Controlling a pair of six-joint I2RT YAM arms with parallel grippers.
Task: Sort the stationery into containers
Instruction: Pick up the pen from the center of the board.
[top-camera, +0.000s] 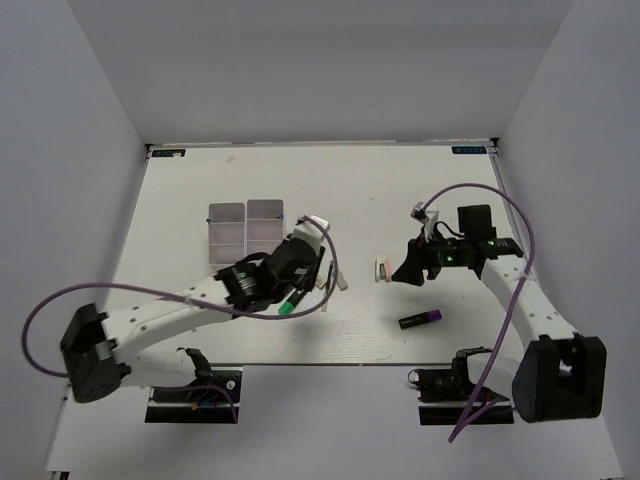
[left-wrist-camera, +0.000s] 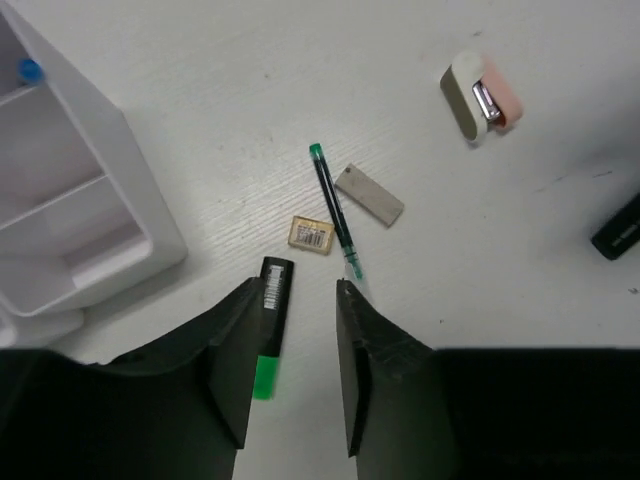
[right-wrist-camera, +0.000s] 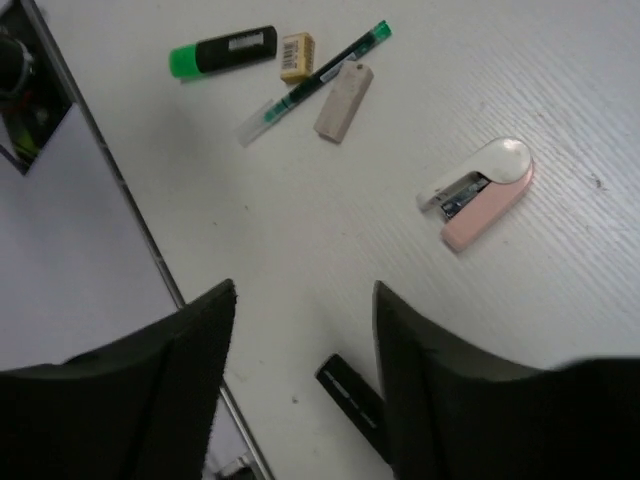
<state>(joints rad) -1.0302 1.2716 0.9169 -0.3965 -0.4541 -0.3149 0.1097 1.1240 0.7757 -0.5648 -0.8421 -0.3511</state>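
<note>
**Top view.** The white containers (top-camera: 245, 228), a joined block of open bins with pale insides, stand on the table (top-camera: 400, 190). Both arms reach in to the right of the block. Only this view shows the marker (top-camera: 421, 319) whole, purple at one end and black at the other. It lies well right of the block and nearer the arm bases. The wrist views catch just its black end.

**Left wrist view.** The left gripper (left-wrist-camera: 297, 290) hangs just right of the block, fingers spread and gripping nothing. The green-and-black highlighter (left-wrist-camera: 268, 325) lies flat on the table below the gap. Three items that are hard to make out from above lie beyond it:
- a thin pen (left-wrist-camera: 335, 210) with a green cap and dark barrel
- a small beige eraser (left-wrist-camera: 311, 234) just beside the pen, on the block's side
- a flat grey eraser (left-wrist-camera: 369, 194) on the pen's other side

A blue tip (left-wrist-camera: 30, 70) shows inside one compartment.

**Right wrist view.** The right gripper (right-wrist-camera: 302, 295) is spread wide and empty near the pink-and-white piece. The pink-and-white piece (right-wrist-camera: 480, 192), farther right of the block than the pen, shows a metal insert.
</note>
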